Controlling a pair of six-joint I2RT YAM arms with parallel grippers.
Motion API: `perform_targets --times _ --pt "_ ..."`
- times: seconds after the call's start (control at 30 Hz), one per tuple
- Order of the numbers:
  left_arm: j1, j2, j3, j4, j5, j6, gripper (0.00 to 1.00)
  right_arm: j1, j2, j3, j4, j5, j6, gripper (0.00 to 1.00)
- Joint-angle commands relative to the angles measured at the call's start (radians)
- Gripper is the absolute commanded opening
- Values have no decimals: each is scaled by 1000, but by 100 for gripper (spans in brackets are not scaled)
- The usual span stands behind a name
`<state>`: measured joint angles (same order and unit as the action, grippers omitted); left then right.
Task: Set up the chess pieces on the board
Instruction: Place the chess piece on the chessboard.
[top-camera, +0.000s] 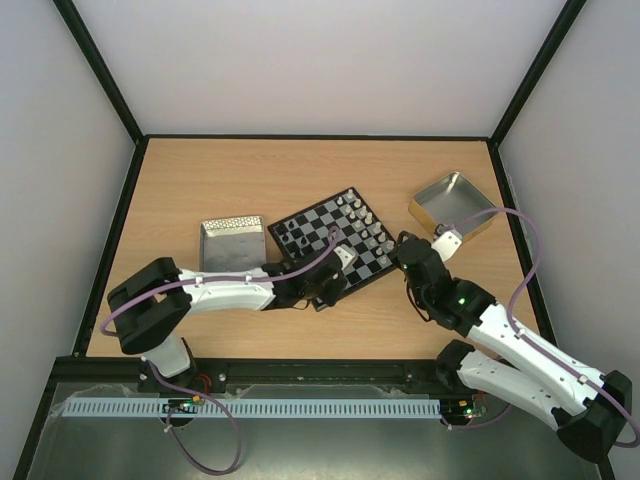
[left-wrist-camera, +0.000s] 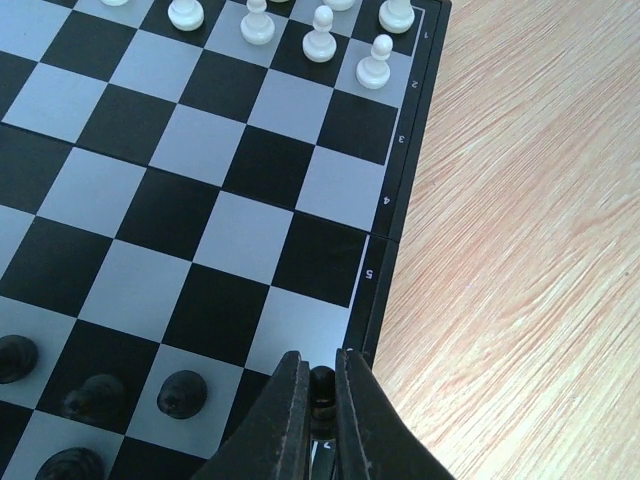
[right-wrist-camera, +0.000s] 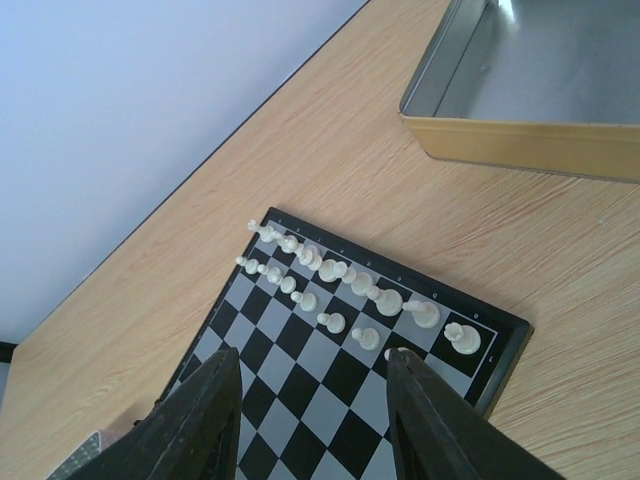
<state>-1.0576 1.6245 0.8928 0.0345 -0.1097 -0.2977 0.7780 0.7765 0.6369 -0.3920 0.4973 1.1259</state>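
Chessboard (top-camera: 318, 228) sits mid-bench, turned cornerwise to the edges. White pieces (right-wrist-camera: 340, 270) stand in two rows along the side that faces the bench's right edge. Black pieces (left-wrist-camera: 180, 393) are gathered on the opposite side, too blurred to tell their kinds.

Left gripper (left-wrist-camera: 320, 365): low over the board's near corner, fingers drawn almost together and pinching one small black piece (left-wrist-camera: 321, 392) on a square next to the rim.

Right gripper (right-wrist-camera: 312, 357): above the board's white side, fingers spread wide with nothing between them.

Silver tin (top-camera: 230, 255) lies just beside the board's left corner. Gold-walled tin (right-wrist-camera: 520, 145) lies toward the far right corner of the bench, apart from the board.
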Motion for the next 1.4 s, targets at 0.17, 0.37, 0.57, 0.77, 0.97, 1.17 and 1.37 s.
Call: perform_targets --times 0.17,0.37,0.57,0.77,0.97,1.17,1.37 --pt "-19 54 0 18 -79 39 3 -6 2 -19 -16 50 8 40" --pt "-23 67 -16 17 -79 39 3 -4 10 -20 -9 42 3 40" --pt "-27 70 -31 14 -94 53 6 -4 15 -22 -4 37 2 40" --pt "-26 76 -38 14 -88 62 9 -4 18 -23 -1 33 2 40" --pt "-26 74 -41 14 -75 62 15 -5 21 -26 6 27 2 40" --pt "-26 53 -45 10 -75 61 20 -5 23 -27 10 22 1 40" --pt "-25 1 -24 -20 -82 52 26 -4 20 -23 13 17 0 40"
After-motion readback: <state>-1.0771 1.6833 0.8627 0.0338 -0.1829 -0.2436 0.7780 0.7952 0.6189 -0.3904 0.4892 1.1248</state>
